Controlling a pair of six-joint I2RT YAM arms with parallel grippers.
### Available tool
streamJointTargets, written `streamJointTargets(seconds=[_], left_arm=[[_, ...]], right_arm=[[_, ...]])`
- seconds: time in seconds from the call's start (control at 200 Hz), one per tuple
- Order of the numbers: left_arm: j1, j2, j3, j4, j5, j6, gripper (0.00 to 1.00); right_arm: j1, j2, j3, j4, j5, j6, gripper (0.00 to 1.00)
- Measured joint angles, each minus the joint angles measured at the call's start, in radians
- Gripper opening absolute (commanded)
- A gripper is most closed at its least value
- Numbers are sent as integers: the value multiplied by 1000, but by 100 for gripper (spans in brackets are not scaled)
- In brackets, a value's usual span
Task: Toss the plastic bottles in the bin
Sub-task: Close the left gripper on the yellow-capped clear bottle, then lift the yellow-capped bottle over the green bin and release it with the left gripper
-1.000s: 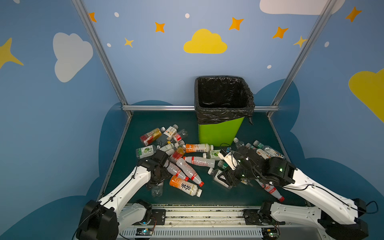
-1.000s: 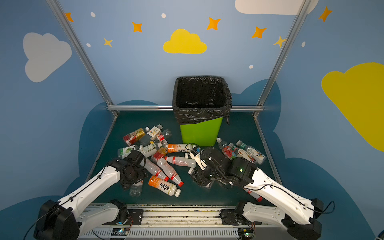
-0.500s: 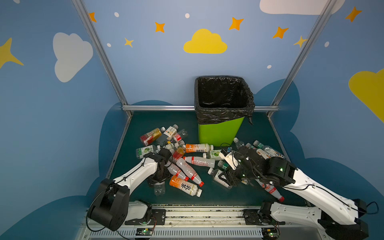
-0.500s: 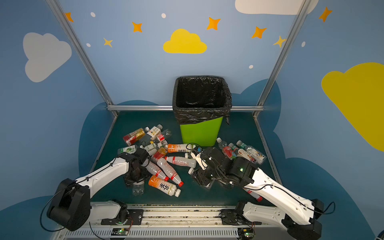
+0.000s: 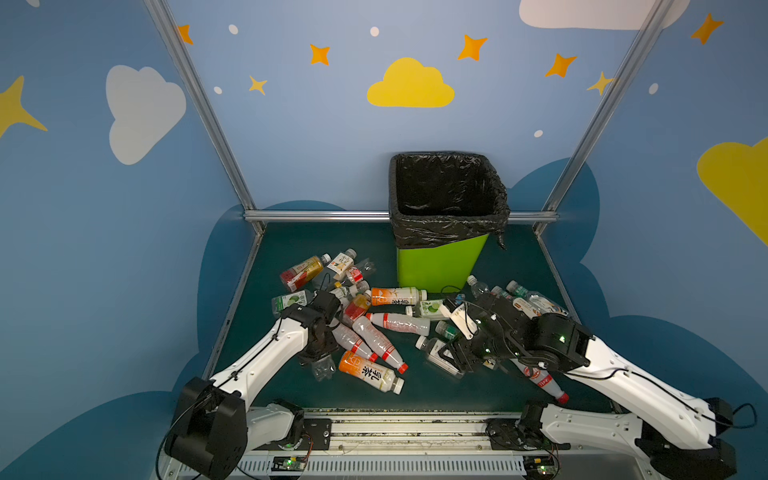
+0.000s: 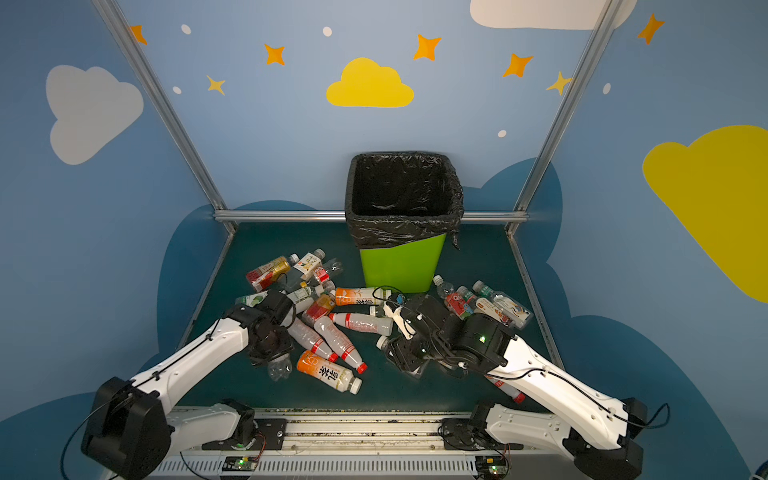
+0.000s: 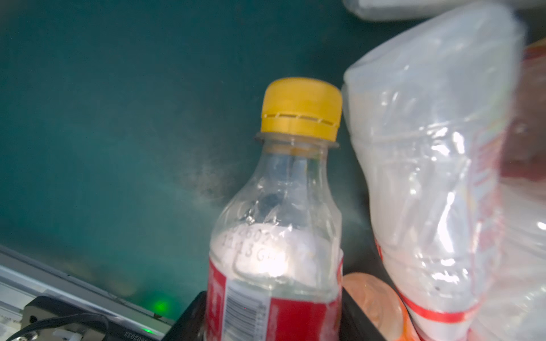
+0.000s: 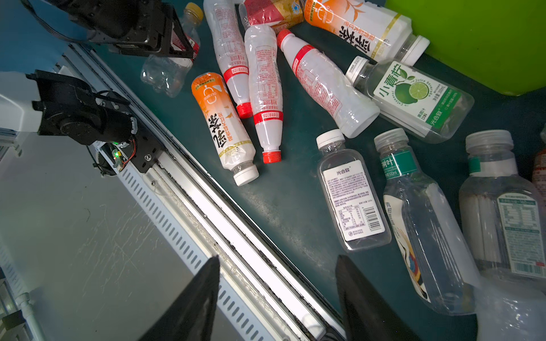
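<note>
The left gripper (image 7: 274,313) seems clenched on the yellow-capped bottle (image 7: 274,230) at its red label, low on the mat (image 5: 299,245), ready for lifting. The right gripper (image 8: 277,261) hangs released and empty. Other plastic bottles (image 5: 399,324) lie before the lime-green bin (image 5: 440,266).

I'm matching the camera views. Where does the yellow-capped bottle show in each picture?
In a top view: yellow-capped bottle lower left, cap hidden.
In a top view: the bottle likewise.
Left wrist: the bottle bottom centre.
Right wrist: the bottle top left.
Shared landmark: white bottle beside it.
</note>
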Motion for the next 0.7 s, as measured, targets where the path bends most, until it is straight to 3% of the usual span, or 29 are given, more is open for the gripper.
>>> streamJointTargets(seconds=[0.255, 0.39, 0.561, 0.636, 0.701], left_arm=[[20, -181, 128, -118, -36, -13, 62], [43, -213, 326, -157, -13, 6, 62], [27, -9, 835, -72, 128, 82, 62], [-14, 163, 1105, -13, 195, 138, 62], [-66, 393, 1437, 18, 262, 198, 62]], right_arm=[[-1, 61, 21, 2, -1, 0, 63], [-2, 96, 25, 2, -7, -1, 63], [-4, 144, 76, 2, -9, -8, 63], [-8, 161, 98, 2, -9, -19, 63], [-15, 174, 110, 3, -11, -25, 63]])
